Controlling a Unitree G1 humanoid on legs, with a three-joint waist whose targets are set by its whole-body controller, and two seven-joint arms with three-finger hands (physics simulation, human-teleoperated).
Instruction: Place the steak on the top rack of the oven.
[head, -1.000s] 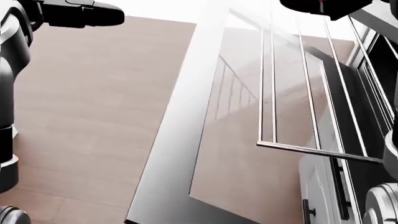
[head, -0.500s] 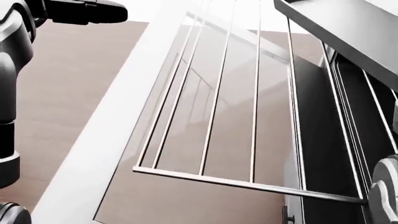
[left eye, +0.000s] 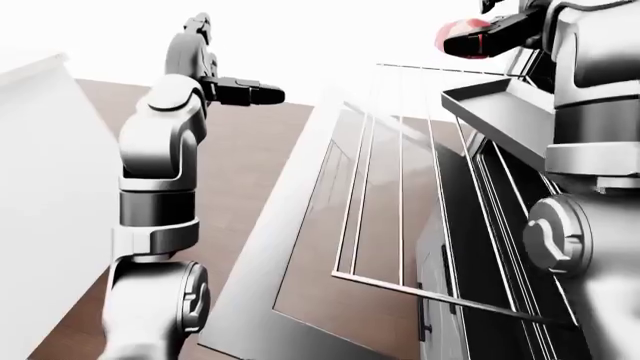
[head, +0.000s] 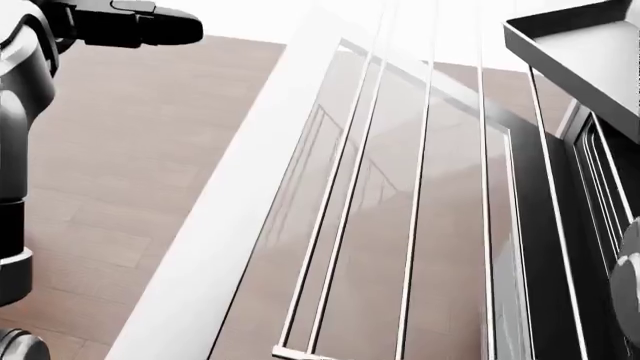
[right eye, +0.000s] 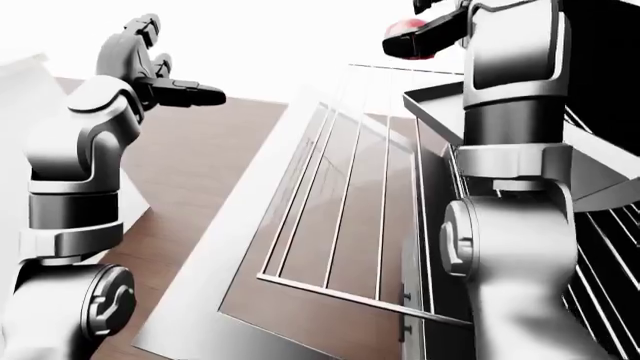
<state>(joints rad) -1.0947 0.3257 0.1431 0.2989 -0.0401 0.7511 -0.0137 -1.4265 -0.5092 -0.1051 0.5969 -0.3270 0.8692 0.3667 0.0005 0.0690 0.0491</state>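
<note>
The steak (left eye: 462, 33), a red and pale lump, is high at the top right of the left-eye view, with my right hand (left eye: 490, 39) shut on it in its black fingers. It hangs above the far end of the pulled-out wire oven rack (left eye: 400, 187). That rack reaches out over the open oven door (left eye: 300, 300), whose glass faces up. My left hand (left eye: 243, 92) is raised at the upper left over the wooden floor, fingers stretched out and holding nothing. The head view shows the rack wires (head: 415, 225) and the left hand (head: 135, 28), but neither the steak nor the right hand.
A pale grey tray with a dark raised rim (left eye: 490, 105) rests on the wire rack, just under the right hand. A white cabinet side (left eye: 35, 195) stands at the left. Brown wooden floor (left eye: 250, 172) lies between it and the door.
The head view has shifted, so the camera moved: the rack's front bar slid down to the bottom edge. My right hand, at the top edge a second ago, has left that view.
</note>
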